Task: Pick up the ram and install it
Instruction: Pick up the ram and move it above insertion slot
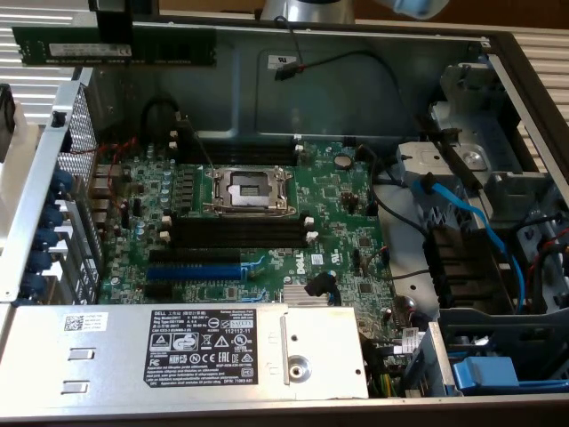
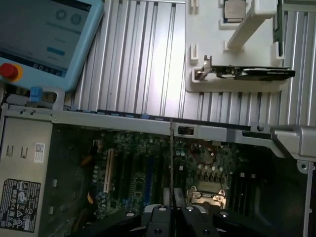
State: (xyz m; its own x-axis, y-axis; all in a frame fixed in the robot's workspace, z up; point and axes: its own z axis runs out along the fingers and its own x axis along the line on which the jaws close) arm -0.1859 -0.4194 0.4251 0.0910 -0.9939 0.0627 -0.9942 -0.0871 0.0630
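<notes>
Nearest the wrist camera, the black 2-fingered gripper is pinched almost shut on the ram, a long, thin dark green memory stick with a white label strip, seen edge-on between its fingers. In the exterior view the ram hangs level over the far rim of the grey metal computer case. It sits between 10 and 11 o'clock from the silver square CPU socket, well apart from it. Picking up looks done; seating is not. The long black memory slots, at 6 o'clock from the socket on the green motherboard, stand empty. Farther toward 6 o'clock, the grey metal power supply box bears a black label reading "DELL"; its smaller print is unreadable.
</notes>
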